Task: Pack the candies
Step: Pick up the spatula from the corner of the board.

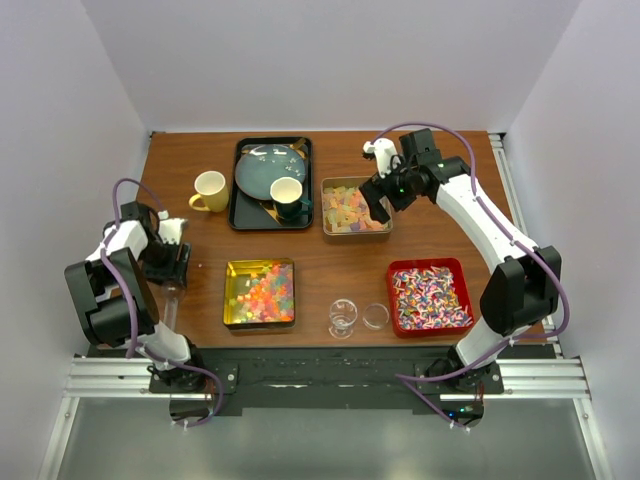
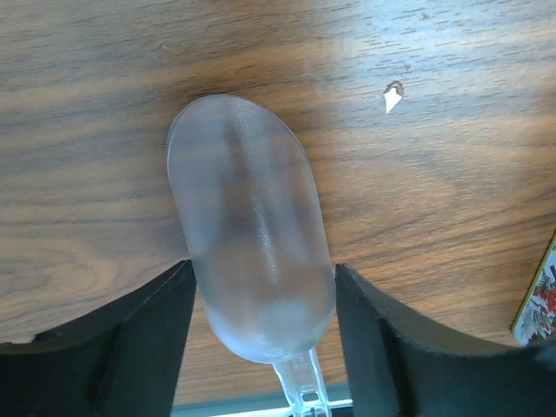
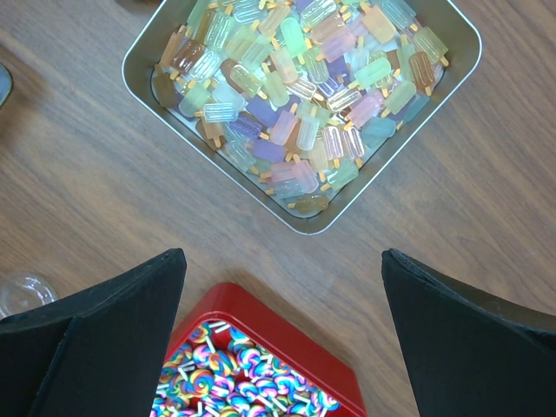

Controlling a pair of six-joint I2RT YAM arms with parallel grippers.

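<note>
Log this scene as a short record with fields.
left pincer: closed on clear scoop lying on the table
right pincer: open, hovering by silver tin of pastel candies
red tray: striped candies
gold tin: bright candies
clear glass: between gold tin and red tray

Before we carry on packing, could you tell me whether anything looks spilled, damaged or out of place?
Only a small pale fleck on the table near the clear scoop: a chip or a scrap, I cannot tell.
</note>
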